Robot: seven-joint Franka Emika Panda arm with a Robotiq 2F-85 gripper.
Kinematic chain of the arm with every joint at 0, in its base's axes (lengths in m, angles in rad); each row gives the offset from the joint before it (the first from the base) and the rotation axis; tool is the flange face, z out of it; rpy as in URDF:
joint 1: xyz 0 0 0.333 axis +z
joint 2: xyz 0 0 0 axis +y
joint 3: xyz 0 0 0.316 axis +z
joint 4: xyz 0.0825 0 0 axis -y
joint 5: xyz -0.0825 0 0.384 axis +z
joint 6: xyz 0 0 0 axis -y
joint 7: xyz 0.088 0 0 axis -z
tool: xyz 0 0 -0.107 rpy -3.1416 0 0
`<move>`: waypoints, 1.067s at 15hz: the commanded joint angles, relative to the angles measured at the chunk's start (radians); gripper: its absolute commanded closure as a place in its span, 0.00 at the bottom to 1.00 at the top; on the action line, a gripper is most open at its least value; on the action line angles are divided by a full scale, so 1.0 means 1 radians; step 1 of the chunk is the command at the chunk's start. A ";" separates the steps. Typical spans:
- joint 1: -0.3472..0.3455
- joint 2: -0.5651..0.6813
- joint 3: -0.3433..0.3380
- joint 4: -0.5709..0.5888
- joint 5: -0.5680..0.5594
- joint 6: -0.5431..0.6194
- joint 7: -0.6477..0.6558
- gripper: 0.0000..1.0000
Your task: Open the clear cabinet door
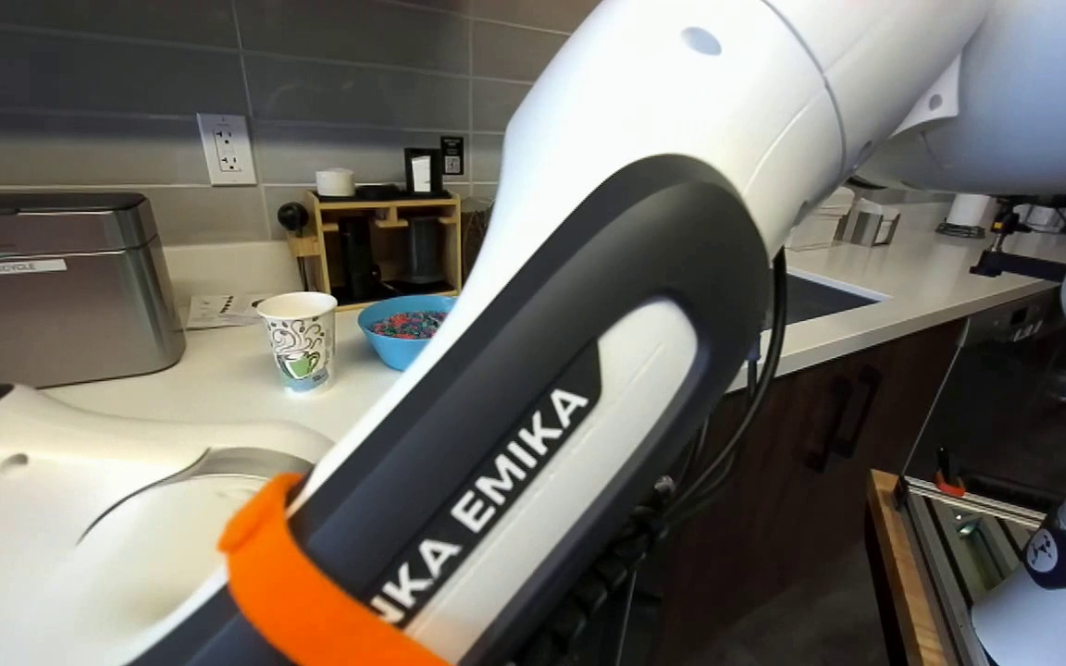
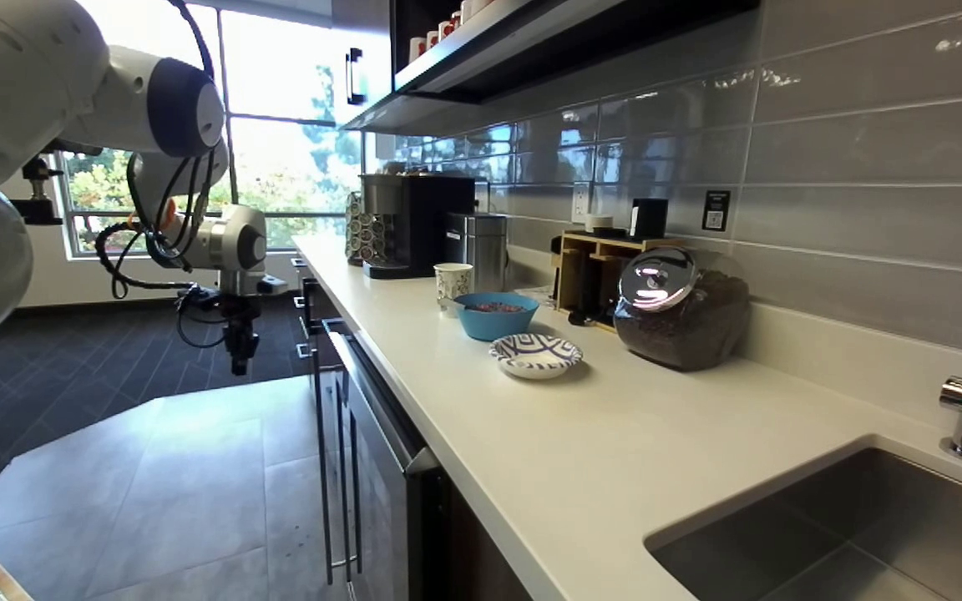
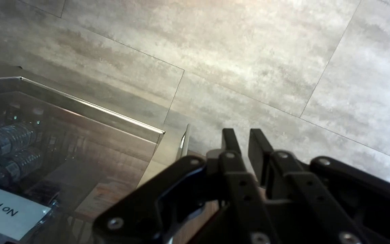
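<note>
The clear cabinet door is a dark see-through glass panel in a silver frame. It fills the left of the wrist view [image 3: 90, 149] and stands under the counter in an exterior view [image 2: 382, 492]. Its silver bar handle [image 3: 183, 140] shows at the frame's right side in the wrist view, partly behind the gripper. I cannot tell whether the door is fully shut. My gripper [image 3: 242, 131] has a narrow gap between its fingers, with nothing in it. It is right of the handle, apart from it. It points down over the floor in an exterior view [image 2: 240, 367].
The white counter [image 2: 414, 367] overhangs the door. On it are a paper cup [image 2: 453, 284], blue bowl [image 2: 498, 315], patterned dish [image 2: 536, 356] and jar [image 2: 681, 313]. Drawers with handles [image 2: 301, 305] lie beyond. The arm [image 1: 533, 444] hides the door in an exterior view, and the gripper is outside that picture.
</note>
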 commanded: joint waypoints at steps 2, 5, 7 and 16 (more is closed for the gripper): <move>-0.006 -0.007 -0.026 0.014 0.031 -0.037 0.011 0.96; -0.011 -0.009 -0.045 0.020 0.030 -0.016 0.029 0.57; -0.011 -0.024 -0.066 0.017 0.024 -0.006 0.062 0.49; -0.024 -0.050 -0.151 0.061 0.021 -0.021 0.395 0.00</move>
